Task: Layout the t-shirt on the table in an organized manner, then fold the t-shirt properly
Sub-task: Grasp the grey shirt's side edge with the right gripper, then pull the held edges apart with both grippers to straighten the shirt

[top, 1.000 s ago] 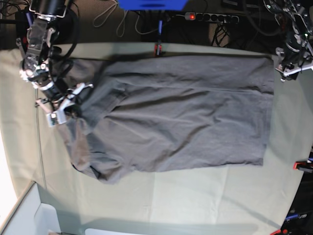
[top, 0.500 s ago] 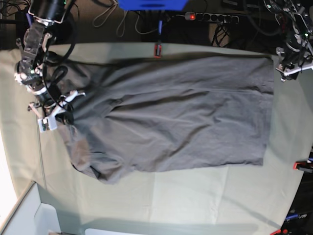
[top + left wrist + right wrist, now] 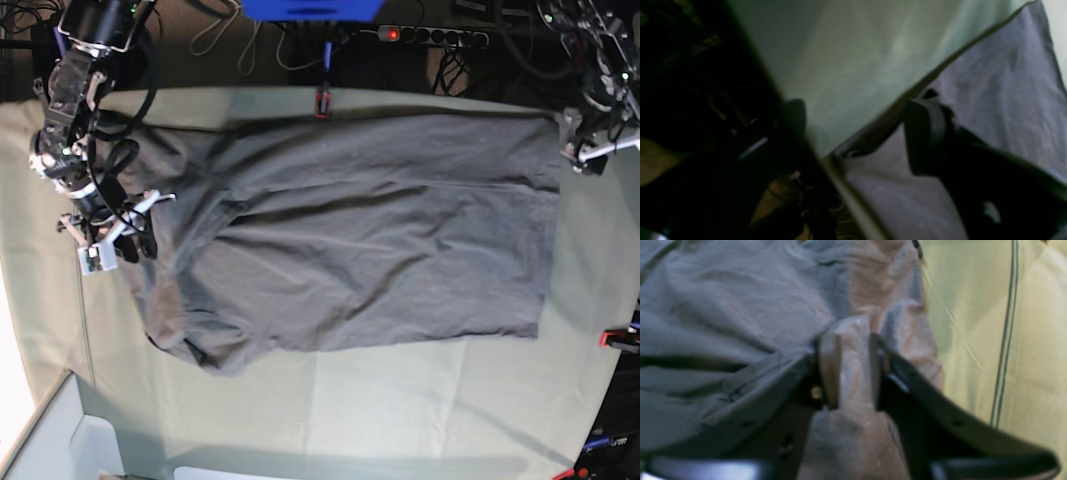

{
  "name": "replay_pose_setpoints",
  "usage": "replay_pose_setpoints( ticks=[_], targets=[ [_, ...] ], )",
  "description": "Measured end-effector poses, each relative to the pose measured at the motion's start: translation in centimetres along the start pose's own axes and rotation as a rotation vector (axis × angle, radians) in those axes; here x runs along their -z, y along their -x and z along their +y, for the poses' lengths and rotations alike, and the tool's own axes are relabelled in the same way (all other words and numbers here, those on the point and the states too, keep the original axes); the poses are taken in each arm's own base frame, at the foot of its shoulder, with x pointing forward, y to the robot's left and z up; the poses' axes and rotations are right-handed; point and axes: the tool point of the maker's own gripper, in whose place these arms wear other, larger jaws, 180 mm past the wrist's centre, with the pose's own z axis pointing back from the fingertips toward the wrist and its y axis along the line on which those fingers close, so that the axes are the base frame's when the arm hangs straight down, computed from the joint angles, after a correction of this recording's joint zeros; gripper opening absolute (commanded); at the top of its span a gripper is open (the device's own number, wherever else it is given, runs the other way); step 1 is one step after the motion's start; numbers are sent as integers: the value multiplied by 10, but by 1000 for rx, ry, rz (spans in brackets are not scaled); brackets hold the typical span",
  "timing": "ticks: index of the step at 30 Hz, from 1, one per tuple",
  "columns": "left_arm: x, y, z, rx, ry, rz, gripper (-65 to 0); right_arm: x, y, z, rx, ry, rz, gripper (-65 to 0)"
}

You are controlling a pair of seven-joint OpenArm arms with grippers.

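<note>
Two clamps (image 3: 322, 102) (red) beside t-shirt (image 3: 360, 230)

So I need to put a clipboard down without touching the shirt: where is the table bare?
The table is bare in a wide band between the t-shirt hem side and the near edge, and in a strip right of the shirt toward the red clamp. It is crowded at the shirt's left end by the right gripper and at its far right corner by the left gripper.

One t-shirt (image 3: 350, 230), one table (image 3: 400, 400), two claws: left (image 3: 590, 150), right (image 3: 115, 235).
</note>
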Motion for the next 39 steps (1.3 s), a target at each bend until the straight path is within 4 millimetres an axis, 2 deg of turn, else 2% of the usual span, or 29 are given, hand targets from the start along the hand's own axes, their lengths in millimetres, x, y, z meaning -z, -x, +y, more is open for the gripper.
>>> replay_pose_setpoints(
  ticks=[2,7,10,13,17,19,21,23,26,29,31,36,39],
  targets=[
    [3,6,-10,8,22,15,-175,-1,1,-2,-2,4,4,-410],
    [10,43,-17,36,35,114,-219,-10,18,-4,-6,6,41,-403],
    [11,43,-16,40,33,115,-228,-16,26,-7,-4,17,58,-398],
    [11,43,-14,47,27,110,-228,-31,22,-24,-4,77,38,-398],
    [18,60,1,37,-12,160,-230,-47,25,-35,-13,118,44,-397],
    [21,61,3,39,-14,158,-236,-54,29,-40,-6,139,47,-397],
    [25,59,4,34,-21,153,-290,-62,40,-47,4,158,72,-397],
    [30,59,4,29,-27,148,-375,-71,57,-50,15,169,112,-388],
    [31,61,8,22,-33,149,-470,-80,78,-45,24,160,163,-352],
    [31,60,7,19,-32,151,-556,-88,92,-41,26,155,197,-328],
    [31,61,5,15,-29,157,-650,-92,97,-41,20,151,214,-324],
    [32,59,1,13,-20,155,-650,-101,106,-45,7,156,242,-323],
    [25,55,2,-8,-18,158,-650,-103,110,-42,10,150,253,-323]
  ],
)
